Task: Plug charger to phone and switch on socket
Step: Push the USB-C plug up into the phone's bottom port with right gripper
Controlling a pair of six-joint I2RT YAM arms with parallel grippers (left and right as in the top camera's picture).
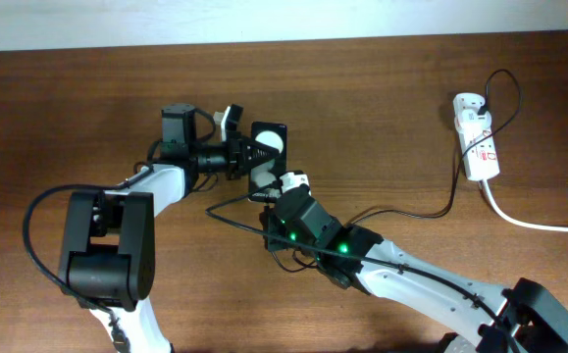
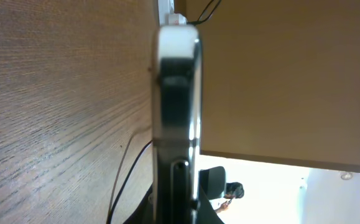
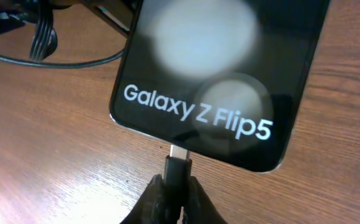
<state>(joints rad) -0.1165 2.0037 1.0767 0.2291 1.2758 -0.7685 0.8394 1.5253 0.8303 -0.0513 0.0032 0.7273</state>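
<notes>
The black phone (image 1: pixel 267 150) is up in the air above the table's middle, held by my left gripper (image 1: pixel 251 155), which is shut on it. The left wrist view shows its thin side (image 2: pixel 176 112) edge-on. In the right wrist view the phone (image 3: pixel 223 68) reads "Galaxy Z Flip5" with two white blobs. My right gripper (image 3: pixel 175 186) is shut on the charger's black connector (image 3: pixel 178 169), whose metal tip meets the phone's bottom port. The thin black cable (image 1: pixel 401 212) runs right to the white socket (image 1: pixel 478 142) at the far right.
The socket's thick white cord (image 1: pixel 539 224) trails off the right edge. A loop of black cable (image 1: pixel 227 211) lies on the wood beside my right wrist (image 1: pixel 298 224). The table's far edge runs along the top of the overhead view.
</notes>
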